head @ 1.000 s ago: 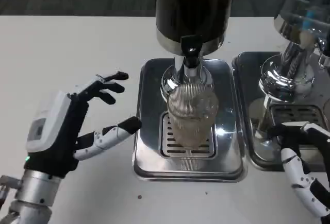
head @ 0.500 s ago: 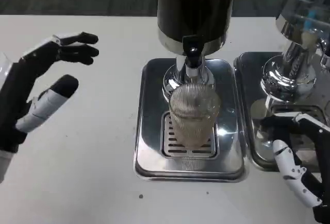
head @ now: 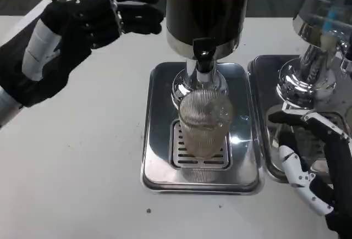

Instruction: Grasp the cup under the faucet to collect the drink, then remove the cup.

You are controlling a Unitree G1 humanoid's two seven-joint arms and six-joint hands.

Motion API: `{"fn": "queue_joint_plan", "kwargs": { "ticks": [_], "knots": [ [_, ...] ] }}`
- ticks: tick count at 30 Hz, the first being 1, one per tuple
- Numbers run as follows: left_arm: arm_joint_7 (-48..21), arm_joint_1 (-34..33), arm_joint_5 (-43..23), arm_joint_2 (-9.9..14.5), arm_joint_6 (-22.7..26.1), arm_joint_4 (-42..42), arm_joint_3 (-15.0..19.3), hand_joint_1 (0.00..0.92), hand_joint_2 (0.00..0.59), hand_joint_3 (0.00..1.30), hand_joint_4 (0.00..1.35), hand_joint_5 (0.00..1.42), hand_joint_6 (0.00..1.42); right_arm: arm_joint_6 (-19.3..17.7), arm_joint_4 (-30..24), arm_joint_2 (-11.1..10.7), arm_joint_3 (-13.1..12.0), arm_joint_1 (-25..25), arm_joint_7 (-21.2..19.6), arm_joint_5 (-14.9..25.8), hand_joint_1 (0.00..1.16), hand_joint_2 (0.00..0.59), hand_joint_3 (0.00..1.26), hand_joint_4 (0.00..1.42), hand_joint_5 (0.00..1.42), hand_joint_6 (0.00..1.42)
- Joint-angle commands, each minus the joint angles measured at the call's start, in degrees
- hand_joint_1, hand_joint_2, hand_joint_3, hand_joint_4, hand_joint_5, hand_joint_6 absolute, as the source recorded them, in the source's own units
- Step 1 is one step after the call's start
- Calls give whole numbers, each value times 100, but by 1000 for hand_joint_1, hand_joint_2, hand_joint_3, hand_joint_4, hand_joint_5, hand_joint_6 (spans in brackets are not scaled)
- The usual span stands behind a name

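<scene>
Nearest, at the lower right, the right hand (head: 316, 165) hangs with its white-and-black fingers spread and curved, holding nothing, over the front of the second of two shiny steel drip trays (head: 268, 140). One ribbed, clear cup (head: 205, 122) stands upright on the slotted grate of the middle drip tray (head: 157, 167), directly under the black faucet (head: 203, 55); whether any drink is in it I cannot tell. Neither hand touches the cup. Behind it rises one dark, cylindrical dispenser (head: 206, 8) on a polished chrome base, and a second dispenser (head: 324, 24) (clear-bodied, with chrome fittings) stands on the right tray. Farther back at the upper left, the left hand (head: 71, 30) is raised above the smooth white table (head: 82, 156), fingers extended toward the dark dispenser and empty. Beyond the table's far edge lies dark floor.
</scene>
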Motion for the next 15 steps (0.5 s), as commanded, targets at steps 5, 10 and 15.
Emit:
{"fn": "queue_joint_plan", "kwargs": {
  "ticks": [5,10,15],
  "knots": [
    [-651,-654,-29,-255,1021,244,169,0,74,292,285,309,211,11,148,146,155,47,-276,-70,343,493,496,422,383,344],
    [-559,-812,88,-561,988,316,357,0,75,261,262,289,197,-5,249,242,218,50,-423,-97,340,488,502,427,383,344],
    [-600,-1005,395,-718,967,546,299,0,70,223,227,262,173,-16,318,285,281,42,-546,-123,338,485,504,429,377,340]
  ]
}}
